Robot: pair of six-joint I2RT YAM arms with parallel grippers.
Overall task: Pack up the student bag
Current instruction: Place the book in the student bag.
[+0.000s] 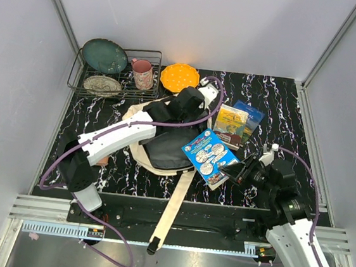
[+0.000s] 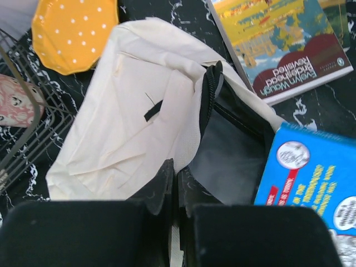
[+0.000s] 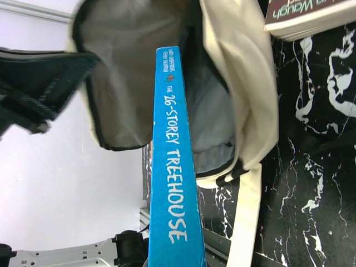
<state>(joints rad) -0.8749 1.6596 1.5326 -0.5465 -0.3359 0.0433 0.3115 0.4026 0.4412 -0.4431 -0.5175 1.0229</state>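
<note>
At mid-table the bag (image 1: 164,148) lies with its mouth gaping toward the right arm. The left gripper (image 2: 175,179) is at the mouth's rim, jaws pressed together on the fabric. The right gripper (image 1: 232,171) clamps a blue book (image 1: 209,154) by its near edge, and the book's far end is at the bag's opening.

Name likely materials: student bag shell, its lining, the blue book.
The student bag shell: matte cream cloth, probably canvas; it creases softly. Its lining: smoother grey fabric, possibly synthetic. The blue book: paper, smooth printed spine, seemingly paperback.
</note>
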